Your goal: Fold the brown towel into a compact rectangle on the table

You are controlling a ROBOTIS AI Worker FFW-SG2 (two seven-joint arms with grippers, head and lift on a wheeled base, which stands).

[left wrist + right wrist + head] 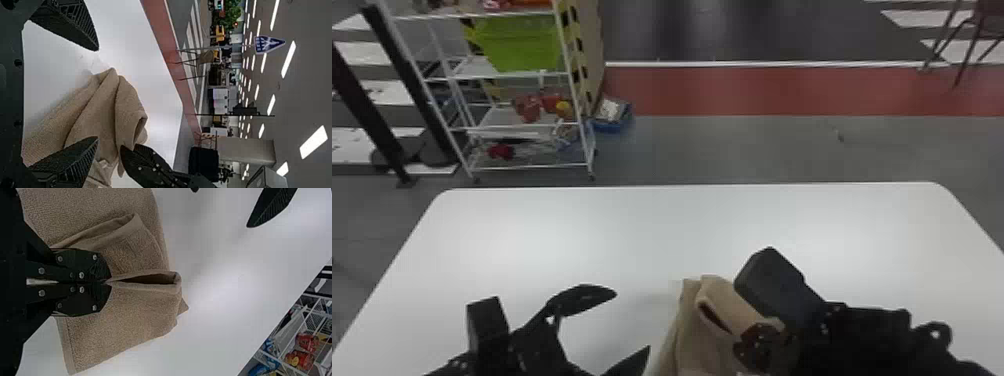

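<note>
At the table's near edge my left gripper (630, 320) stands open, left of the brown towel (689, 330). My right gripper (757, 345) is over the towel's right part, with folds of cloth around its tip. In the right wrist view the right gripper (107, 282) is shut on a pinched fold of the towel (129, 325), which bunches up in loose layers. From the left wrist view, the left gripper (96, 94) has its fingers wide apart, with the rumpled towel (98, 113) beyond and partly between them; nothing is gripped there.
The white table (632, 225) extends beyond the towel to its far edge. Past it on the floor stand a white wire shelf (522, 125) with a green bin (519, 45), a blue tray (612, 117) and, at the far right, a chair (982, 25).
</note>
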